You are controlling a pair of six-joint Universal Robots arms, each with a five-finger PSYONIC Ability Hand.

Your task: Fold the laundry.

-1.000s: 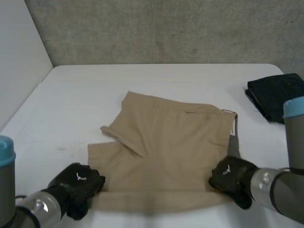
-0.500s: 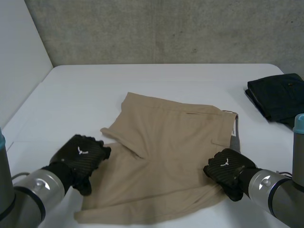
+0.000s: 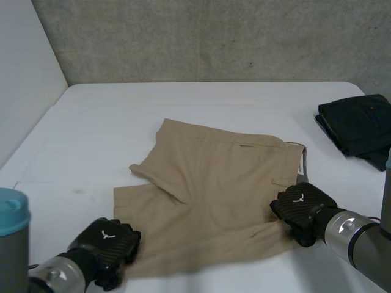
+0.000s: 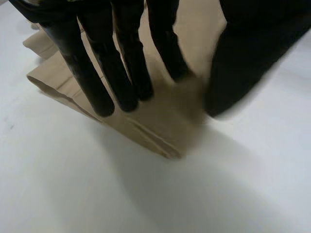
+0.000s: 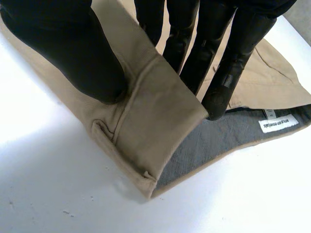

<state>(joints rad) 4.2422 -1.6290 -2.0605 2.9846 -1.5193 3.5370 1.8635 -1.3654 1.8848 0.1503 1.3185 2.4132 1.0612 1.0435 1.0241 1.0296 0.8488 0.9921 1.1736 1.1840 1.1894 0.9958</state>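
Tan shorts (image 3: 214, 189) lie spread mid-frame on the white counter (image 3: 110, 122). Left hand (image 3: 109, 243) pinches the hem corner at lower left. Right hand (image 3: 300, 206) grips the waistband edge at right, grey lining showing. There's bare counter above and to the left, and a dark folded garment (image 3: 357, 125) at upper right.
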